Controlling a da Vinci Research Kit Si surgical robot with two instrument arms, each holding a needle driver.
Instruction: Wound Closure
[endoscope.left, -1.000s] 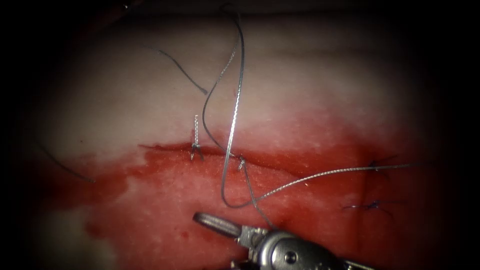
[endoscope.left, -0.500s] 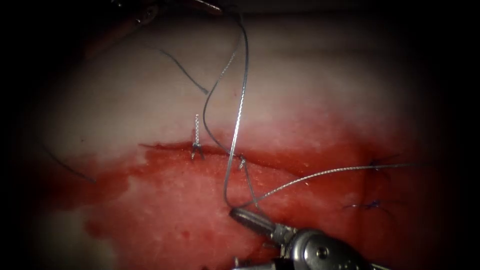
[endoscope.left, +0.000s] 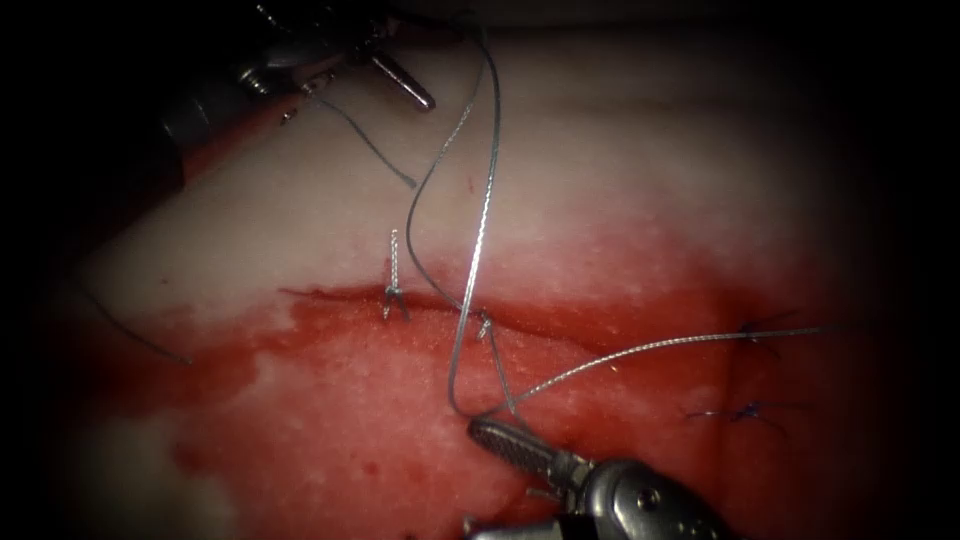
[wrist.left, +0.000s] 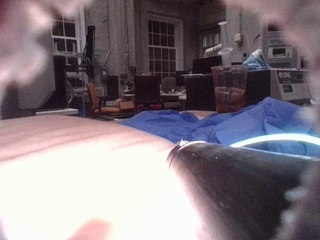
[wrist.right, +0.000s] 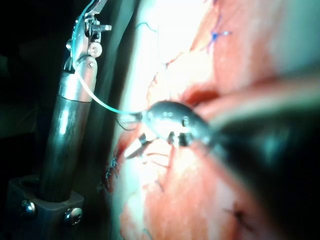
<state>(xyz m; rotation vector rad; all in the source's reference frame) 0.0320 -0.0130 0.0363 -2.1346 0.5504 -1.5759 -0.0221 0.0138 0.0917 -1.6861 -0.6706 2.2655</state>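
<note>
Red fluid (endoscope.left: 330, 390) wets the tissue (endoscope.left: 620, 190) below the cut (endoscope.left: 420, 300). Right tool (endoscope.left: 497, 436), jaws open, touches the thin, floppy thread (endoscope.left: 478, 240) at its loop. Left tool (endoscope.left: 405, 85) hangs far above, grip unclear. Its shaft (wrist.right: 67, 130) stands beside the tissue.

blue drape (wrist.left: 235, 125), plastic cup (wrist.left: 230, 87), chairs (wrist.left: 147, 92), windows (wrist.left: 161, 45)

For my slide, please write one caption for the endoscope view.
Right tool at thread below the cut; left tool above, over tissue.
</note>
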